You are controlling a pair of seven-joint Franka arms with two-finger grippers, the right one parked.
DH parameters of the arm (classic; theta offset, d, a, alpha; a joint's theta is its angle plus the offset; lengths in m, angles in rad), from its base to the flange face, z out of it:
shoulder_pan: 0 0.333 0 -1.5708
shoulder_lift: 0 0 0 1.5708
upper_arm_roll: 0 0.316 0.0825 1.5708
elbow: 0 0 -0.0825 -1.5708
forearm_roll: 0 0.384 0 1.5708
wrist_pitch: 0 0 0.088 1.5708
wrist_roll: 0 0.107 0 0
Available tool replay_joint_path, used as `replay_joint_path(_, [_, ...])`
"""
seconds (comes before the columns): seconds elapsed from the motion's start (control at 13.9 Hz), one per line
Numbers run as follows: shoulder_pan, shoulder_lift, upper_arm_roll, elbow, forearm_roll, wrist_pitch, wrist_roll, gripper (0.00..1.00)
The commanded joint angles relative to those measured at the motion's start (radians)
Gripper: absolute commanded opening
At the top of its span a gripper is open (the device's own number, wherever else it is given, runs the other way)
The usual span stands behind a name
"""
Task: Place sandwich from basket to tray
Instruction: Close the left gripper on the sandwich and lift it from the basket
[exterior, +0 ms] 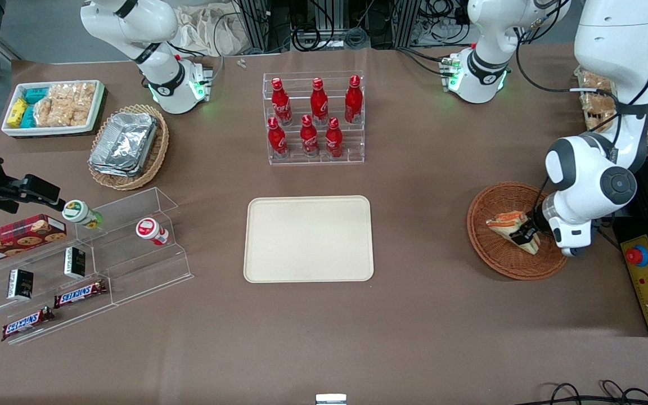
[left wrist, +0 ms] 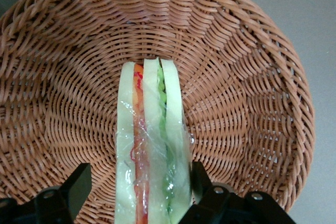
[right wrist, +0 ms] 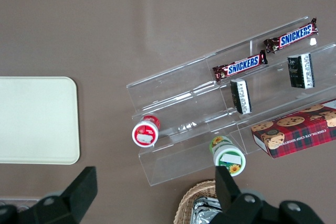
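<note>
The sandwich (exterior: 505, 221), a clear-wrapped wedge of white bread with orange and green layers, lies in the round reddish-brown wicker basket (exterior: 484, 247) toward the working arm's end of the table. My left gripper (exterior: 524, 235) is down in the basket and open, straddling the sandwich's wide end. In the left wrist view the sandwich (left wrist: 152, 140) stands on edge between the two black fingers of the gripper (left wrist: 139, 178). One finger (left wrist: 198, 178) sits against the bread; the other finger (left wrist: 80, 182) stands apart from it. Basket weave (left wrist: 252, 77) surrounds it. The cream tray (exterior: 308, 239) lies bare at mid-table.
A clear rack of red bottles (exterior: 315, 118) stands farther from the front camera than the tray. Toward the parked arm's end are an acrylic snack shelf (exterior: 93, 253), a tan oval basket of foil containers (exterior: 128, 147) and a white bin (exterior: 54, 107). A control box (exterior: 647, 281) sits beside the basket.
</note>
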Motion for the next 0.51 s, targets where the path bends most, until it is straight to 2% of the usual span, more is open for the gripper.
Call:
replay_joint_path(0.0, [-0.006,0.004,-0.006,0.034,-0.003,0.001,-0.035,0.44])
replay_joint_path(0.14, [-0.007,-0.023,-0.011,0.052,-0.003,-0.064,-0.035,0.16])
replay_joint_path(0.29, [-0.006,-0.074,-0.011,0.086,-0.003,-0.169,-0.035,0.03])
replay_joint_path(0.43, [-0.009,-0.099,-0.014,0.167,-0.001,-0.332,-0.034,0.0])
